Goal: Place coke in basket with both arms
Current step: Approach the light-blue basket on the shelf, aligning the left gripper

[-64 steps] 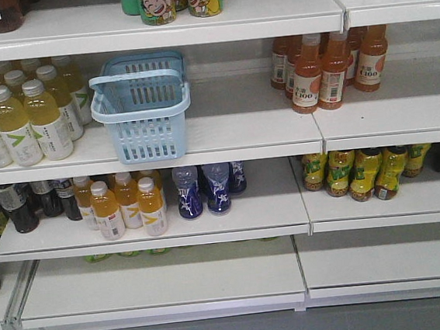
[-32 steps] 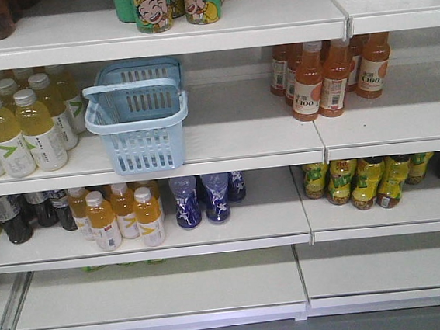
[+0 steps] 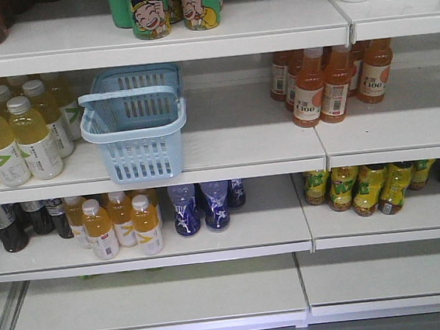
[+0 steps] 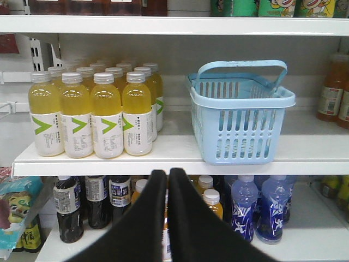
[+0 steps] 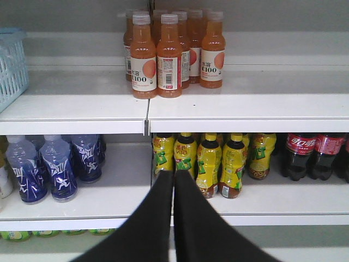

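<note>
Front view: framing is shifted down-left since earlier. The basket (image 3: 135, 130) is unmoved on the middle shelf (image 3: 241, 143); pale blue slotted plastic, handle raised.

Left wrist: the left gripper (image 4: 167, 174) is held level, aimed just under that shelf. Matte black tapered jaws are pressed together, nothing held.

Right wrist: the right gripper (image 5: 173, 176) is likewise clenched and empty. The coke (image 5: 301, 155) is stood on the lower shelf (image 5: 272, 201), far right; dark bottle, red label.

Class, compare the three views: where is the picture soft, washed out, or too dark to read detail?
Front view: soft overall, white shelves washed out around the basket. Left wrist view: crisp bottles, left gripper featureless black. Right wrist view: coke in shelf shadow.
</note>
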`<state>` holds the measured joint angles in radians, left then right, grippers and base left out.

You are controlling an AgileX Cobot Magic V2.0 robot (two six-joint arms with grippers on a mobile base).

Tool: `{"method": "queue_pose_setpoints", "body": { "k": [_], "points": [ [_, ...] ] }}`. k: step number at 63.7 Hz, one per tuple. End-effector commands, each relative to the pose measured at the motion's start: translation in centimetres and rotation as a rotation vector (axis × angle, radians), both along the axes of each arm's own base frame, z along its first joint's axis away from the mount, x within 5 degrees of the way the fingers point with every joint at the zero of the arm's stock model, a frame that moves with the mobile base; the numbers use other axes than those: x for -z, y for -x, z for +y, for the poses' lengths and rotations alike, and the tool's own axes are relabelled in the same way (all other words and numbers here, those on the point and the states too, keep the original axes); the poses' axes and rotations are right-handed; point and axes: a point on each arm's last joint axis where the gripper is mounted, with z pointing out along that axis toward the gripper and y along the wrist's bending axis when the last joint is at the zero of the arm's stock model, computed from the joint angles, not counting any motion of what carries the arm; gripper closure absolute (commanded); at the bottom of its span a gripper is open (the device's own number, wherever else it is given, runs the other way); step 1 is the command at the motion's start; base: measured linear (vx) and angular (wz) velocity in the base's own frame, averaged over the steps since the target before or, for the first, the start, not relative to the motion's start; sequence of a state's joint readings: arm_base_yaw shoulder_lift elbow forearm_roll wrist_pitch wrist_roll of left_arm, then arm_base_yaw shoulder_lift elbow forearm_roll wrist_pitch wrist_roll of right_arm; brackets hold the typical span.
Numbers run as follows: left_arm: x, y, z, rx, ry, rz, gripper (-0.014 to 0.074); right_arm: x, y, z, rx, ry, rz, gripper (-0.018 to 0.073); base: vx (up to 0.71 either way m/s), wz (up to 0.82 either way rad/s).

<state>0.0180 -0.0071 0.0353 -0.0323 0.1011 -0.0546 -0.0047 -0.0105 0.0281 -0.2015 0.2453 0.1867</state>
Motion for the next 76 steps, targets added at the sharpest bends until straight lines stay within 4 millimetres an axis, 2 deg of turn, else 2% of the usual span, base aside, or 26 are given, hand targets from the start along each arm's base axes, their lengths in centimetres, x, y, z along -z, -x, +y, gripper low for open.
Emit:
{"method": "queue_pose_setpoints", "body": {
  "k": [1,76],
  "points": [
    [-2.0,0.33,0.01,0.0,-0.006,-0.137,0.0602,-0.47,-0.02,0.09,-0.011,0.015,-0.075,0.0564,0.04,-0.01],
    [-2.0,0.33,0.01,0.0,-0.006,-0.137,0.0602,-0.47,-0.02,0.09,-0.011,0.015,-0.075,0.0564,0.03,0.0]
  ]
}}
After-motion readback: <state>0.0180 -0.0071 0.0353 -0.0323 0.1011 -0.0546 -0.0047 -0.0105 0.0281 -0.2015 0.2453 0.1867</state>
